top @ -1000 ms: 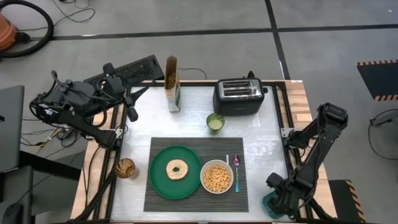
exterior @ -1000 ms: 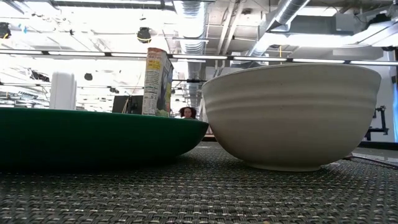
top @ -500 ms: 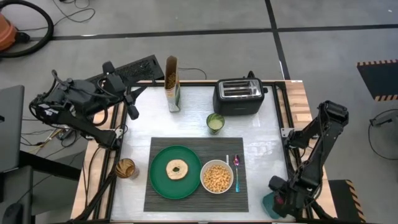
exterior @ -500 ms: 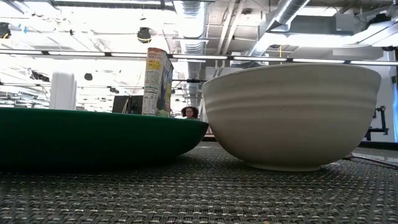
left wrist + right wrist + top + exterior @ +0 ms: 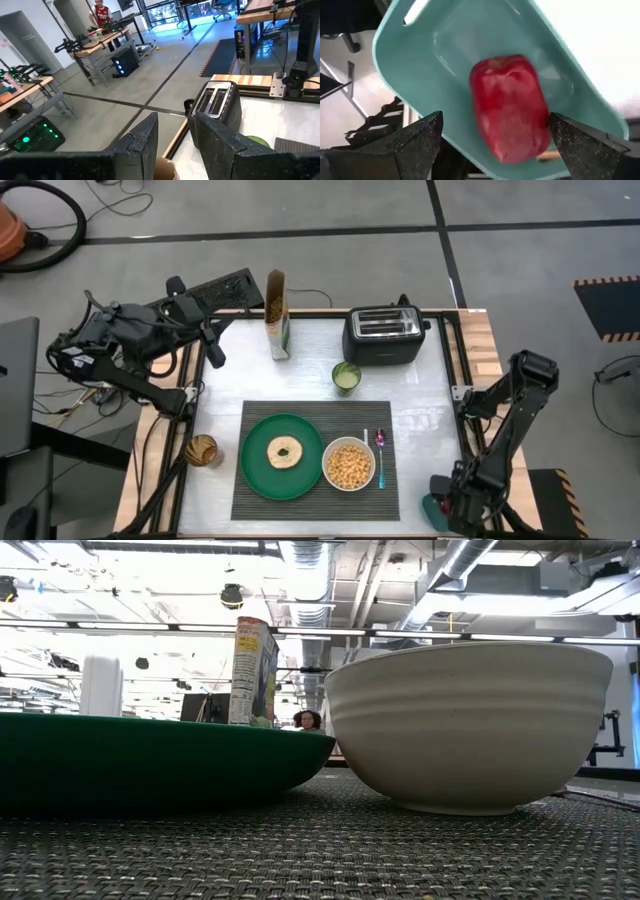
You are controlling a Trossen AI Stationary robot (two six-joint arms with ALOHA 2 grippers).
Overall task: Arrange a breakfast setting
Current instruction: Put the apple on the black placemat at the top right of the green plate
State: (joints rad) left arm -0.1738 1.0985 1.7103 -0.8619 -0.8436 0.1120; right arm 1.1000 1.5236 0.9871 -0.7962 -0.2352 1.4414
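The dark ribbed placemat point(image 5: 315, 505) lies at the table's near middle. On it stand the green plate point(image 5: 255, 470) with the tan bagel point(image 5: 285, 451) and the white bowl point(image 5: 327, 465) of yellow cereal point(image 5: 349, 467). The pink-teal spoon point(image 5: 380, 455) lies right of the bowl. The red apple point(image 5: 507, 107) lies in the teal container point(image 5: 420, 45) at the near right corner point(image 5: 430, 508). My right gripper point(image 5: 496, 119) hangs open over it, one finger on either side of the apple, not touching it. My left gripper point(image 5: 214, 355) is slightly open and empty at the far left edge.
A black toaster point(image 5: 383, 335) and a cereal box point(image 5: 276, 315) stand at the far side. A small green cup point(image 5: 346, 377) stands between the toaster and the mat. A round jar point(image 5: 203, 450) stands left of the mat. In the low view the plate point(image 5: 150, 755) and bowl point(image 5: 470, 720) fill the front.
My right arm has shifted a little while its gripper stays over the teal container at the near right corner. The things on the placemat have not moved.
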